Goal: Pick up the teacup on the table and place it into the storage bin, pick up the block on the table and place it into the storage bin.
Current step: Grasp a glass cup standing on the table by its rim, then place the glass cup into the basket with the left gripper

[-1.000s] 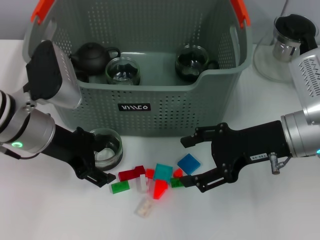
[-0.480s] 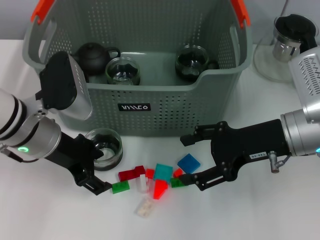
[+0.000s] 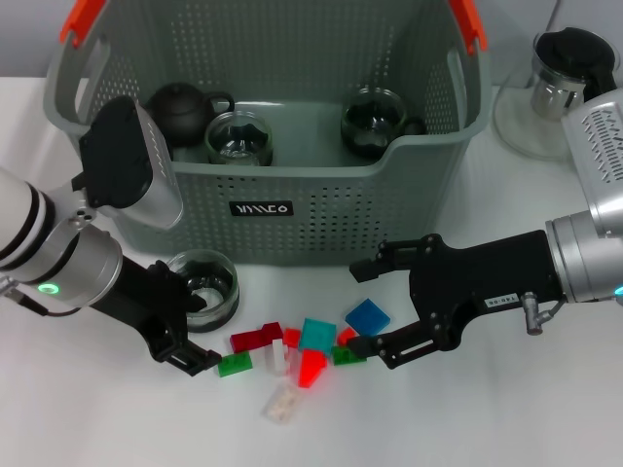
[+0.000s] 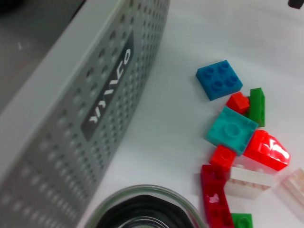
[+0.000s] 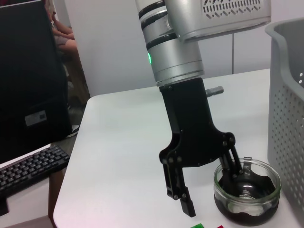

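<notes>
The teacup [image 3: 201, 289], a small glass cup with a dark inside, stands on the white table just in front of the storage bin [image 3: 321, 209]. My left gripper [image 3: 198, 329] is open at it, one finger by the cup's rim and the other free on the near side. The right wrist view shows this: left gripper [image 5: 213, 187], teacup [image 5: 244, 192]. Several blocks lie in a loose pile: red [image 3: 256, 338], teal [image 3: 317, 334] and blue [image 3: 368, 317]. My right gripper [image 3: 362, 307] is open well above the table, not around the blue block.
The bin holds a black teapot [image 3: 180, 109] and two glass cups [image 3: 238, 136] [image 3: 373, 122]. A glass pitcher [image 3: 560, 92] stands at the back right. The left wrist view shows the bin's wall [image 4: 71, 118], the cup's rim [image 4: 142, 197] and the blocks [image 4: 232, 130].
My left arm has turned, its wrist swinging closer to the bin, and its gripper has shifted slightly at the cup. The right gripper has barely moved. The cup and blocks stay on the table.
</notes>
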